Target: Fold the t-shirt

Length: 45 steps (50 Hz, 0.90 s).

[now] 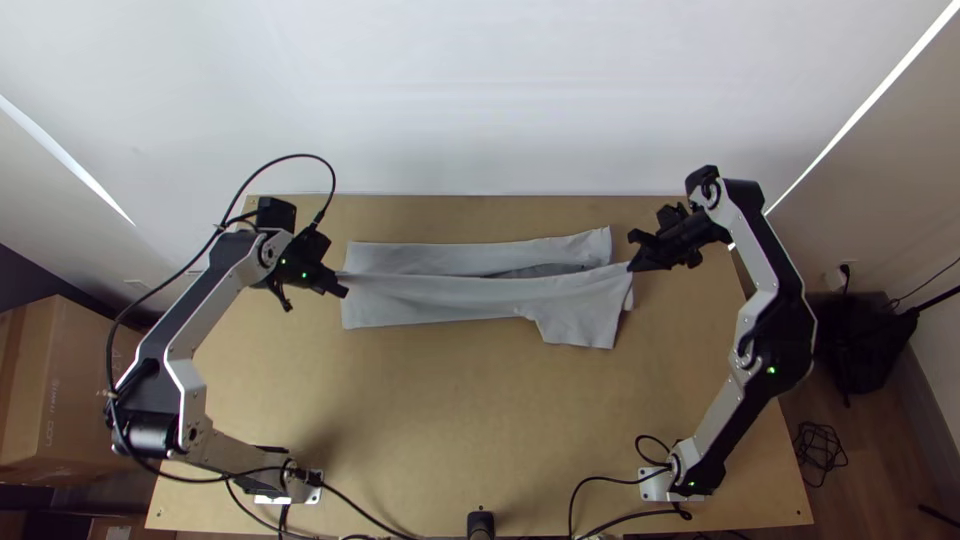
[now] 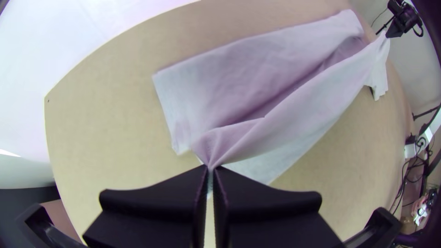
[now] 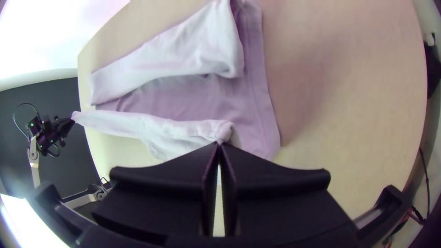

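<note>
My left gripper [image 1: 340,286] is at the left end of the light grey t-shirt [image 1: 440,300], and my right gripper [image 1: 634,266] at its right end. Between them a raised fold runs taut across the shirt, which lies as a long narrow strip with a flap hanging toward the near side at right. In the left wrist view my left gripper [image 2: 211,171] is shut on a pinched edge of the t-shirt [image 2: 294,105]. The right wrist view has my right gripper [image 3: 219,148] shut on the other end of that fold of the t-shirt [image 3: 183,92].
The wooden table [image 1: 450,420] extends bare on the near side of the shirt. A white wall [image 1: 480,100] rises behind the table's far edge. Black cables [image 1: 630,482] lie near the right arm's base, and a cardboard box [image 1: 70,390] stands off the table at left.
</note>
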Available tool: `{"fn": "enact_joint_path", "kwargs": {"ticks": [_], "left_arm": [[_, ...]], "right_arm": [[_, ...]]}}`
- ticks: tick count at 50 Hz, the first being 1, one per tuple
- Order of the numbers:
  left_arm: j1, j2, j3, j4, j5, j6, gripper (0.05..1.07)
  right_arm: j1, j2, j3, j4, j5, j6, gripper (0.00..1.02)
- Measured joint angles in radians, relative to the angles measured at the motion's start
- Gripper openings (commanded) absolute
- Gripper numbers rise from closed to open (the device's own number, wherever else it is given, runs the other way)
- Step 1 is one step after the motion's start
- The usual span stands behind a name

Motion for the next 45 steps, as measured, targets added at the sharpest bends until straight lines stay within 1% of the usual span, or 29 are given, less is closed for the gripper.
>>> {"fn": "enact_joint_path", "kwargs": {"ticks": [5, 15, 19, 27, 28, 29, 30, 31, 33, 34, 35, 36, 40, 43, 45], "left_arm": [[0.011, 0.084, 0.095, -0.011, 0.001, 0.000, 0.08], [0.025, 0.236, 0.263, -0.029, 0.008, 0.000, 0.08], [0.028, 0.288, 0.311, -0.034, 0.008, 0.000, 0.08], [0.035, 0.375, 0.378, -0.039, 0.011, -0.001, 0.08], [0.036, 0.383, 0.383, -0.038, 0.011, -0.001, 0.08], [0.036, 0.390, 0.384, -0.035, 0.011, -0.002, 0.09], [0.037, 0.398, 0.385, -0.029, 0.011, -0.005, 0.14], [0.037, 0.404, 0.385, -0.021, 0.011, -0.004, 0.26], [0.039, 0.415, 0.385, 0.002, 0.011, -0.008, 0.59], [0.039, 0.418, 0.385, 0.013, 0.011, -0.013, 0.72], [0.040, 0.422, 0.385, 0.027, 0.011, -0.016, 0.80], [0.041, 0.423, 0.384, 0.041, 0.011, -0.021, 0.84], [0.046, 0.423, 0.374, 0.110, 0.011, -0.043, 0.96], [0.053, 0.412, 0.359, 0.164, 0.011, -0.058, 1.00], [0.059, 0.398, 0.336, 0.206, 0.011, -0.069, 1.00]], "right_arm": [[0.005, 0.108, 0.161, -0.034, 0.000, 0.016, 0.02], [0.019, 0.299, 0.451, -0.032, 0.000, 0.056, 0.02], [0.032, 0.337, 0.492, 0.006, 0.001, 0.072, 0.02], [0.056, 0.388, 0.496, 0.096, 0.009, 0.090, 0.02], [0.058, 0.394, 0.495, 0.110, 0.013, 0.095, 0.03], [0.060, 0.399, 0.495, 0.125, 0.015, 0.102, 0.06], [0.061, 0.403, 0.495, 0.140, 0.017, 0.107, 0.15], [0.063, 0.406, 0.495, 0.153, 0.018, 0.113, 0.28], [0.064, 0.410, 0.495, 0.172, 0.020, 0.122, 0.60], [0.064, 0.411, 0.495, 0.177, 0.019, 0.126, 0.78], [0.064, 0.412, 0.494, 0.181, 0.019, 0.128, 0.91], [0.064, 0.412, 0.491, 0.187, 0.021, 0.129, 0.97], [0.063, 0.412, 0.480, 0.207, 0.039, 0.143, 0.99], [0.060, 0.403, 0.445, 0.241, 0.048, 0.153, 0.99], [0.058, 0.389, 0.407, 0.273, 0.055, 0.162, 0.99]]}}
